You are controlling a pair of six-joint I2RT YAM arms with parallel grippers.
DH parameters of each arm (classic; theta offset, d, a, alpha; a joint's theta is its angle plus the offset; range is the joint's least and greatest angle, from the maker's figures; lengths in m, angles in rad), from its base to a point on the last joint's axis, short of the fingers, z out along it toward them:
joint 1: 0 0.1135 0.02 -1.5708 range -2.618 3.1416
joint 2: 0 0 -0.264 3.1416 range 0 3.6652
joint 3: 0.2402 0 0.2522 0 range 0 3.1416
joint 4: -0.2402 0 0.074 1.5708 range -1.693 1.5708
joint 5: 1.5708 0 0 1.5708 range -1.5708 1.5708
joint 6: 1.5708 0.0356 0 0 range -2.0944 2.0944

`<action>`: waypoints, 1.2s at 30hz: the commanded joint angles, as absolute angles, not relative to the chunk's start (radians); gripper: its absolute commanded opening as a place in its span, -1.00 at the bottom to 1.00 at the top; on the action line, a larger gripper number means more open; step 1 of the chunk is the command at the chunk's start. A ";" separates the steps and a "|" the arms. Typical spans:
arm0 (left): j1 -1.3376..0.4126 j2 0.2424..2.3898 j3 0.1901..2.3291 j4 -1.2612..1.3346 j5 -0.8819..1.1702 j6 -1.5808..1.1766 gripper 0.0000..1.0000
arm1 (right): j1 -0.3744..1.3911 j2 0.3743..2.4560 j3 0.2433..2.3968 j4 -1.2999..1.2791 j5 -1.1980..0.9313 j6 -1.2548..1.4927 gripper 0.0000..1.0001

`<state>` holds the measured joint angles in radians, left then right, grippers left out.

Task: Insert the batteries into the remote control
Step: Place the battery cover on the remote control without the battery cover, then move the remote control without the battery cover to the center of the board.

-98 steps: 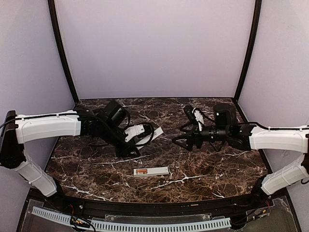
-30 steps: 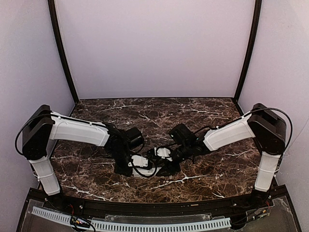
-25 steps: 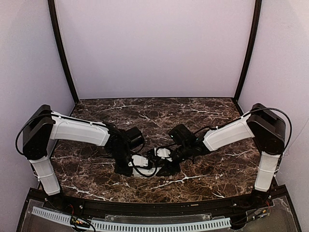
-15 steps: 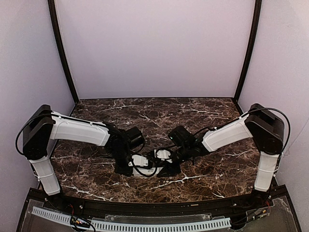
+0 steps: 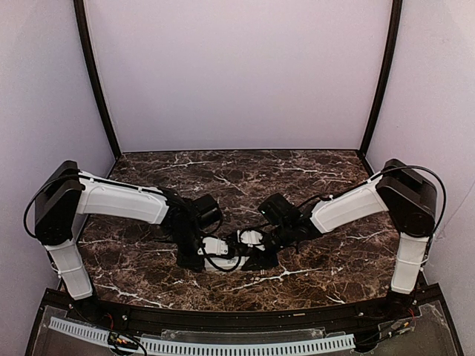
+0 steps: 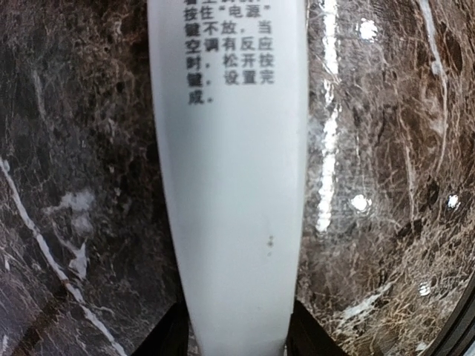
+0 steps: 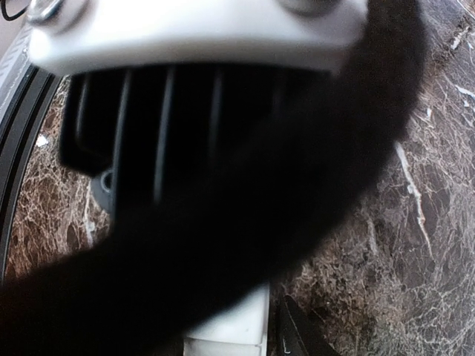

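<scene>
The white remote control (image 6: 230, 185) lies on the marble and runs up the middle of the left wrist view, with black printed text at its far part. My left gripper (image 6: 231, 343) has its dark fingers tight against both sides of the remote's near end. In the top view both grippers meet over the remote (image 5: 226, 263): the left gripper (image 5: 194, 258) at its left end, the right gripper (image 5: 257, 259) at its right end. In the right wrist view a black cable and the other gripper's body block most of the frame. Only a white piece of the remote (image 7: 234, 326) and one finger (image 7: 297, 337) beside it show. The batteries are hidden.
The dark marble table (image 5: 334, 259) is bounded by a black rail (image 5: 237, 319) at the near edge and purple walls around. The two forearms reach in from both sides and crowd the front centre.
3.3 s ago both grippers hovered at mid-table and the remote lay uncovered with an orange battery in it. Both have since come down onto it. Over the last second almost nothing moves.
</scene>
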<state>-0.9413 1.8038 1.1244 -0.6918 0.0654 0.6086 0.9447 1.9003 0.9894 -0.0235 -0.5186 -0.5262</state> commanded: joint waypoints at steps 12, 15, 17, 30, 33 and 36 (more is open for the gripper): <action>-0.948 1.672 1.039 -0.652 0.028 0.605 0.03 | 0.954 1.910 1.005 -0.041 -0.509 -0.526 -0.21; -0.946 1.638 1.017 -0.642 0.013 0.603 0.07 | 0.953 1.908 1.000 -0.042 -0.507 -0.525 -0.22; -0.945 1.612 1.003 -0.626 -0.014 0.598 0.09 | 0.953 1.908 0.995 -0.042 -0.504 -0.520 -0.24; -0.847 1.310 0.895 -0.370 -0.169 0.407 0.42 | 0.953 1.904 0.974 -0.013 -0.497 -0.494 -0.35; -0.804 1.261 0.866 -0.284 -0.214 0.307 0.65 | 0.954 1.904 0.979 -0.012 -0.505 -0.497 -0.32; -0.759 1.223 0.860 -0.249 -0.215 0.166 0.80 | 0.954 1.906 0.985 -0.018 -0.504 -0.499 -0.19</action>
